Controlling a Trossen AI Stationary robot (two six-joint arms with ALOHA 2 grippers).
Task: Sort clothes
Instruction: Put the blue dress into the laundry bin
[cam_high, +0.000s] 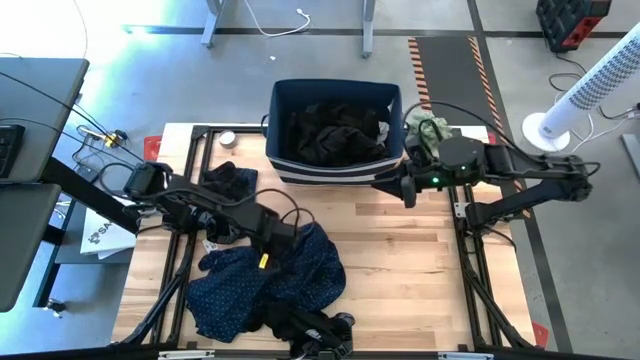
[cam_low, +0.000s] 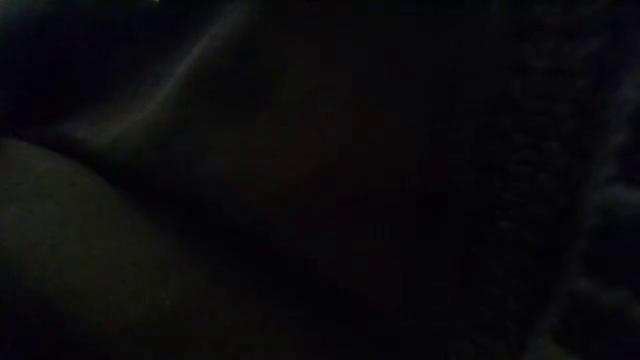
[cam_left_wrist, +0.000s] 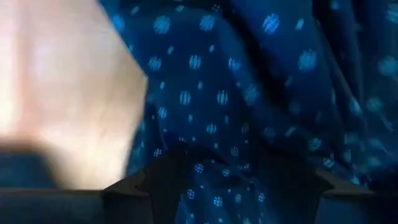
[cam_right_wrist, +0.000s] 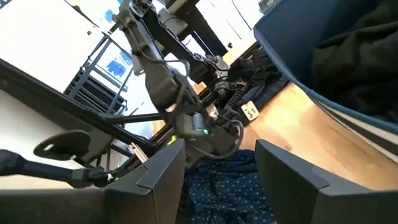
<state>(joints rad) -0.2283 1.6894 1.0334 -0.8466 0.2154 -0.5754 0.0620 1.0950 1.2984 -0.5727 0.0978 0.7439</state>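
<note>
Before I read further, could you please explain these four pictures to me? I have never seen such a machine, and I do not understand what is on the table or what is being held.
These are two dark robot arms at a pale wooden table. One camera looks straight down from above. One sits at table height, but something covers it, so it shows only darkness. One sits on each wrist.

On the table lies a crumpled dark navy garment with light speckles, with a small black garment beside it. A boxy navy fabric bin with a white stripe holds black clothes.

The left end effector is down on the navy garment; whether it grips the cloth I cannot tell. The right end effector hovers open and empty by the bin's front corner.
</note>
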